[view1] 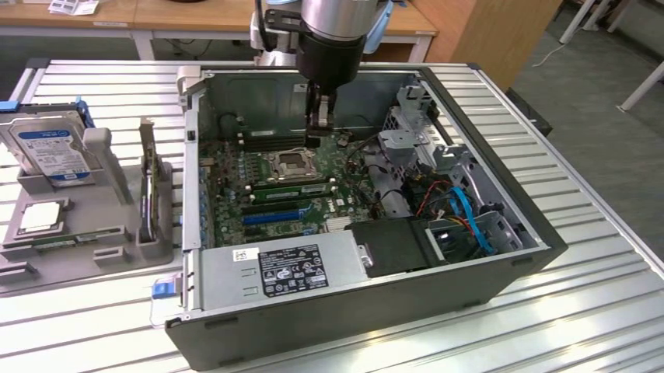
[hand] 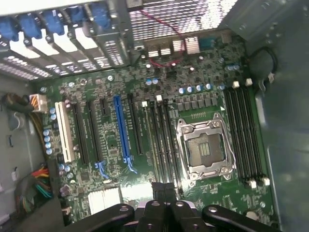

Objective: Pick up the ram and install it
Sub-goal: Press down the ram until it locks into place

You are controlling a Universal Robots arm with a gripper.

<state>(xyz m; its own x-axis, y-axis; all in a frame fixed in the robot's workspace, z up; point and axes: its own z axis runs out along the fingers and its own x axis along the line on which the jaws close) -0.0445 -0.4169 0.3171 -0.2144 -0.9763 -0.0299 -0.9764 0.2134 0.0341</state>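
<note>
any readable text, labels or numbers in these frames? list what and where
Nothing can be read for certain.
White sticker on the power supply: black print and symbols, too small to read.
Blue-and-white label on the hard drive: print too small to read.
Motherboard markings: too blurred to read.

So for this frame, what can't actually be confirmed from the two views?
- Whether the black tool holds the ram: in the exterior view its fingertips blend into the green motherboard; in the wrist view the shut tool is cut off by the picture's edge.
- Green ram sticks seated in the black memory slots: too thin and dark to tell.
- Small parts on the grey holder tray at the exterior view's left: too small to identify.
</note>
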